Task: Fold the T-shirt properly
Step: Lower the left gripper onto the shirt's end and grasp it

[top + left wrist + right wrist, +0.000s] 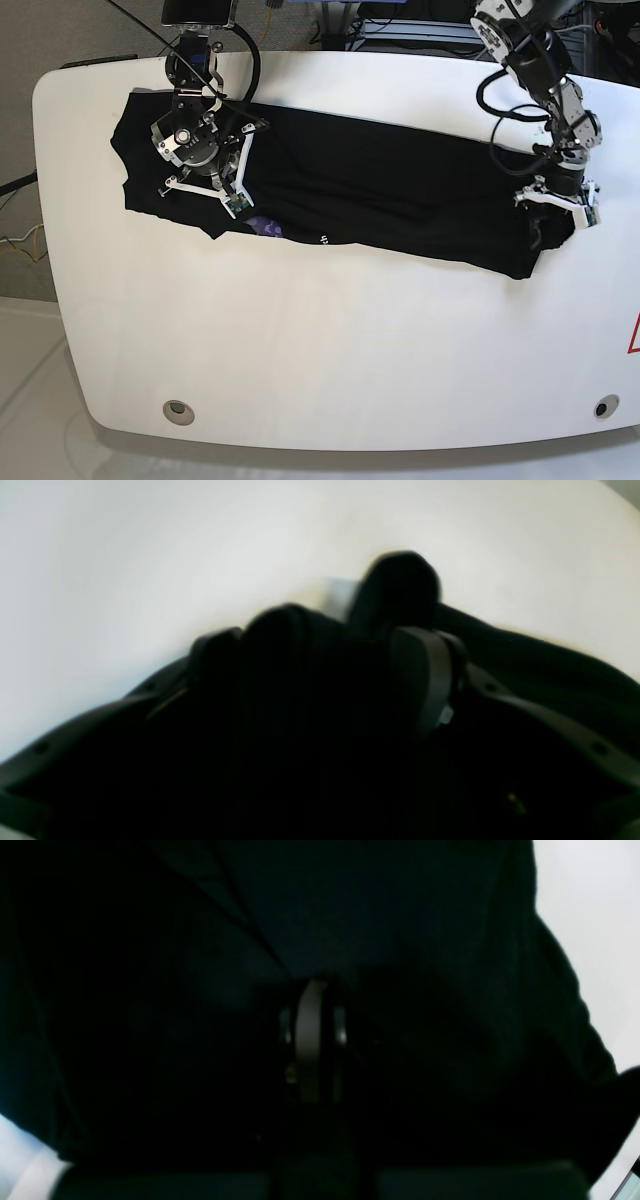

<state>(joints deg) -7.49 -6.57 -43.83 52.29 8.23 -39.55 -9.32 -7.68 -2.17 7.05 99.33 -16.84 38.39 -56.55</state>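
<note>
The black T-shirt (400, 190) lies as a long band across the far half of the white table (330, 330). A bit of purple print (262, 227) shows at its near edge. My right gripper (238, 206) is over the shirt's left part. In the right wrist view it (312, 990) is shut, with a crease of the T-shirt (375, 915) running to its tip. My left gripper (553, 212) is at the shirt's right end. In the left wrist view it (320, 640) stands open, with bunched black T-shirt (550, 670) between the fingers.
The table has rounded corners, and two round holes (178, 410) (600, 407) sit near its front edge. Cables and equipment (400, 20) crowd the space behind the back edge. A red mark (633, 335) shows at the table's right edge.
</note>
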